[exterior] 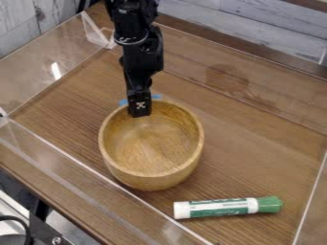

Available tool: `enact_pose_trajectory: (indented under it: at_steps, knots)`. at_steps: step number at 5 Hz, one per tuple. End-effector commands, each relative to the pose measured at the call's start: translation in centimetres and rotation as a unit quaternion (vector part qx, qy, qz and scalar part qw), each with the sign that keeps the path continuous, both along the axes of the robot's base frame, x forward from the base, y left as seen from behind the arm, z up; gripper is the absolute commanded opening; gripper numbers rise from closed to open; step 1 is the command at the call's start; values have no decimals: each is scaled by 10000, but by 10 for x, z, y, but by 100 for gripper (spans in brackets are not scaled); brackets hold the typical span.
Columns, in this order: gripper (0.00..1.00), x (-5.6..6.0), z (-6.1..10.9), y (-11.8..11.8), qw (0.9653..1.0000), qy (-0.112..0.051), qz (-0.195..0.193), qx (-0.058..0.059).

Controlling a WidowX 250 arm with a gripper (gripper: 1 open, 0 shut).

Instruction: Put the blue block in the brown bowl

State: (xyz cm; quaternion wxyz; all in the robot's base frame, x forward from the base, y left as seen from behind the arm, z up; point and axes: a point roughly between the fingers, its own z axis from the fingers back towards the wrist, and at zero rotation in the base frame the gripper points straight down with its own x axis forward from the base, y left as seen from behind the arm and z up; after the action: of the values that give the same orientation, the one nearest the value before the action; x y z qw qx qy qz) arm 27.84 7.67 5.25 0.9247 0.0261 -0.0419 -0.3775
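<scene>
The brown bowl (151, 170) stands on the wooden table near the front, and its inside holds nothing. My gripper (136, 108) hangs from the black arm, pointing straight down at the bowl's far rim. Its jaws stand open and low over the table. The blue block (125, 102) shows only as small light-blue slivers at both sides of the fingers, on the table right behind the bowl. Most of the block is hidden by the gripper. I cannot tell whether the fingers touch it.
A white-and-green marker (230, 206) lies on the table in front of the bowl, to the right. Clear plastic walls (52, 158) fence in the tabletop on the left and front.
</scene>
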Motion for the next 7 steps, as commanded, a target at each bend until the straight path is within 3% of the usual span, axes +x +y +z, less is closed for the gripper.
enact_pose_trajectory:
  at_steps: [1,7]
  knots:
    - [100,9,15,3,9995,-312,-24,56]
    - [100,10,-3,-8,9996,-148,-228,-113]
